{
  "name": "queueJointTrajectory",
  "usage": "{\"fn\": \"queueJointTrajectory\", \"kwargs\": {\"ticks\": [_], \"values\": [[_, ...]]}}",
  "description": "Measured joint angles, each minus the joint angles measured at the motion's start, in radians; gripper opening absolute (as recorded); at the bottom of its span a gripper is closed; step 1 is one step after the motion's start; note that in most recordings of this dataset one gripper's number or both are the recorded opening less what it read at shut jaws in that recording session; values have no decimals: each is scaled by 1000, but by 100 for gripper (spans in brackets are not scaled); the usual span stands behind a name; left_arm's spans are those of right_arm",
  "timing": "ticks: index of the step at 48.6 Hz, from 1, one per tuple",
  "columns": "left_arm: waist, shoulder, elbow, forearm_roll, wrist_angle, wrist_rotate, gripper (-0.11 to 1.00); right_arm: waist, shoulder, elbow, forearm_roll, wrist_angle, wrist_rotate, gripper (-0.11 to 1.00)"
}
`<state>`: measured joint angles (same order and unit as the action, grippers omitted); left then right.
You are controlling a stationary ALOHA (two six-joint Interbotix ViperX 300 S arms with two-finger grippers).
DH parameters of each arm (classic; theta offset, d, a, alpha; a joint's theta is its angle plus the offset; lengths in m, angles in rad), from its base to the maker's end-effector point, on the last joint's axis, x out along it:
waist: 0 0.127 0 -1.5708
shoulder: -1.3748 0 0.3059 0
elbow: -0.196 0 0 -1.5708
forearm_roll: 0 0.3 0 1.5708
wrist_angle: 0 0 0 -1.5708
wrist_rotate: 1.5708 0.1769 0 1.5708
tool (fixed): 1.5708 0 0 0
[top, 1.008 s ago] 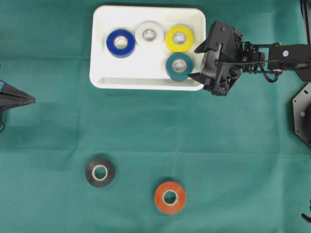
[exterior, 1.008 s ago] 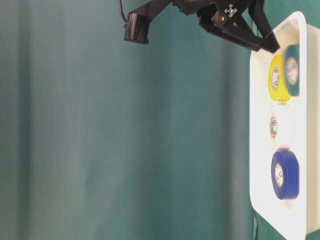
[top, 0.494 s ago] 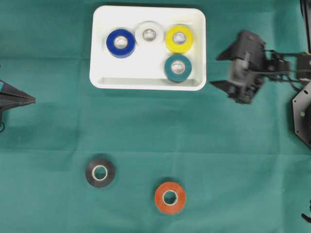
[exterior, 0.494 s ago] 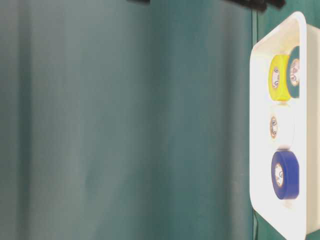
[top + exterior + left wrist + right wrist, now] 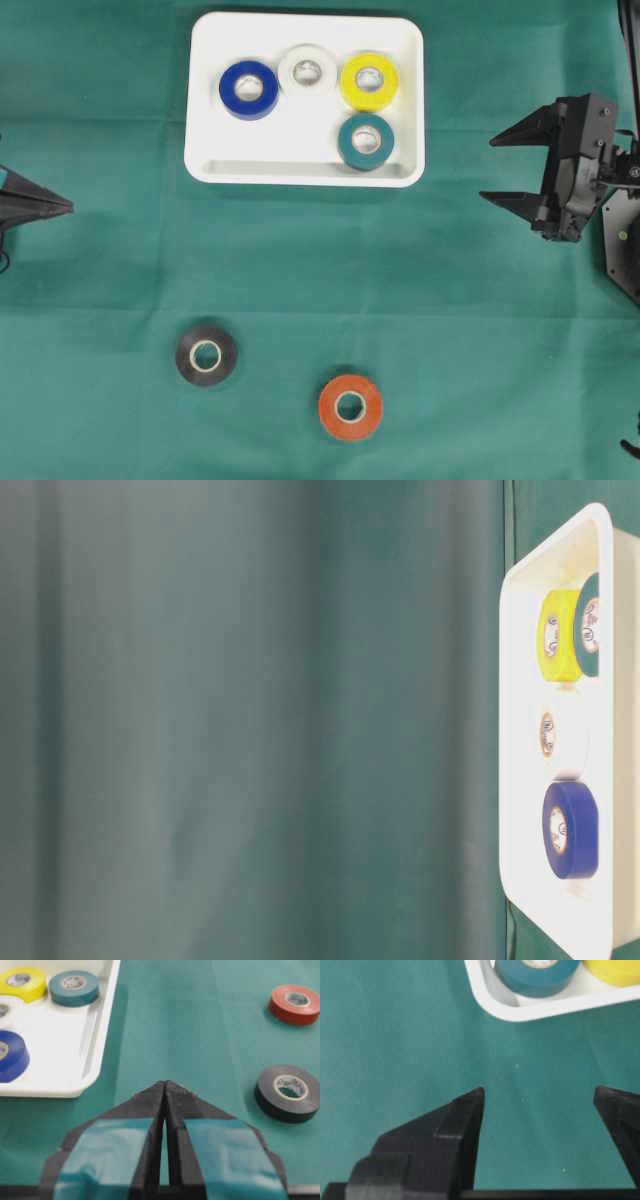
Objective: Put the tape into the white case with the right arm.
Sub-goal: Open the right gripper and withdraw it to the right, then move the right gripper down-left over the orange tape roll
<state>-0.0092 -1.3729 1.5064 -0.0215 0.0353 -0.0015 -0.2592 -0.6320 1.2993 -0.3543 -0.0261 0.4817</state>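
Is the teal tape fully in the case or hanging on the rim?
In. The teal tape lies flat inside the case, near its corner.

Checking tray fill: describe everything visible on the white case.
The white case is a shallow white rectangular tray, plastic-looking, with rounded corners and a raised rim, lying flat on the green cloth. Inside lie four tape rolls: blue, white, yellow and teal, the teal one near the rim. Neither gripper touches it.
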Motion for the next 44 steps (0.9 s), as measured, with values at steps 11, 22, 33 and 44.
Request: {"fn": "queueJointTrajectory", "kwargs": {"ticks": [11, 22, 33, 44], "values": [[2, 0, 0, -2, 0, 0, 0, 31, -3, 9, 2, 0, 2, 66], [2, 0, 0, 0, 0, -2, 0, 170, -3, 9, 3, -8, 2, 65], [0, 0, 0, 0, 0, -2, 0, 325, -2, 17, 2, -18, 3, 64], [0, 0, 0, -2, 0, -2, 0, 437, -2, 35, 3, -18, 5, 64]]}}
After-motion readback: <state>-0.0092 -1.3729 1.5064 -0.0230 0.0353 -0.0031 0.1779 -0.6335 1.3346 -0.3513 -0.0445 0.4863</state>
